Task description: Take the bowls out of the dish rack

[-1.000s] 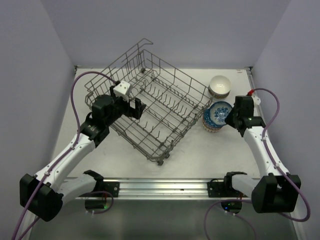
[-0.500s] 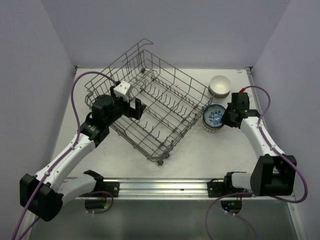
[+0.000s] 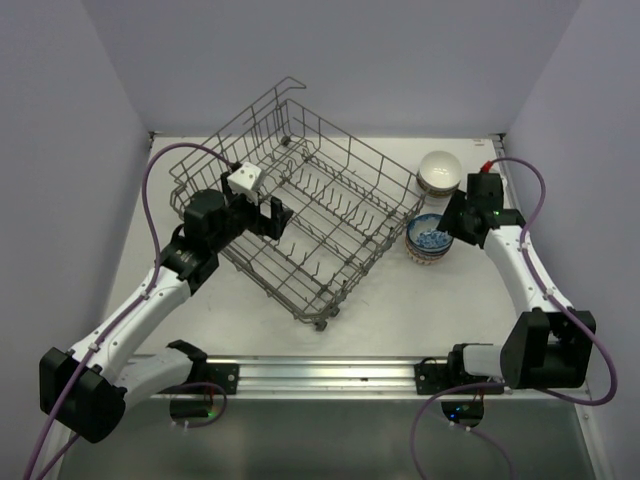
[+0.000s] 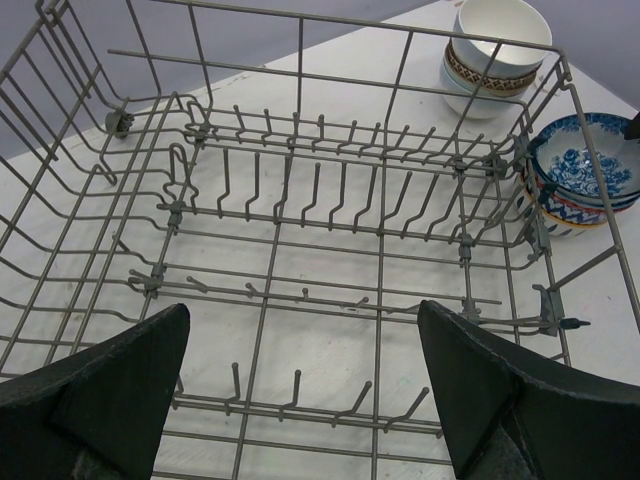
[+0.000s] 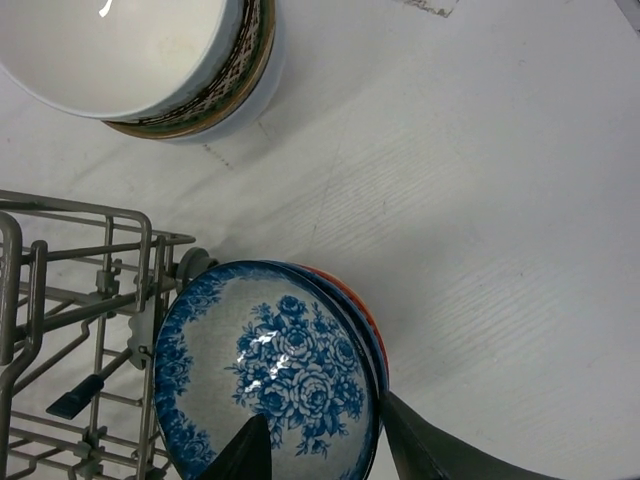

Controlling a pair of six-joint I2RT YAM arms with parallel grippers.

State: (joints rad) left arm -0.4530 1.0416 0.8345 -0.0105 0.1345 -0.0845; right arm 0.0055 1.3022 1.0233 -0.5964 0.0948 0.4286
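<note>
The grey wire dish rack point(image 3: 330, 215) stands tilted on the table with no bowl in it; it also shows in the left wrist view point(image 4: 300, 190) and at the edge of the right wrist view point(image 5: 100, 300). To its right, a stack of bowls topped by a white one point(image 3: 439, 170) point(image 4: 497, 40) point(image 5: 130, 50) stands behind a stack topped by a blue-flowered bowl point(image 3: 430, 240) point(image 4: 585, 160) point(image 5: 270, 380). My right gripper point(image 3: 452, 226) point(image 5: 320, 445) is open, its fingers straddling the blue bowl's rim, one inside and one outside. My left gripper point(image 3: 275, 215) point(image 4: 300, 400) is wide open and empty above the rack's near side.
Red and blue rims of lower bowls point(image 5: 365, 320) show under the blue-flowered one. The blue stack nearly touches the rack's corner wheel point(image 5: 190, 265). Walls close the table on the left, back and right.
My right gripper swung the tilted blue-flowered bowl left and set it level on the blue stack. The left arm and the rack have not moved.
</note>
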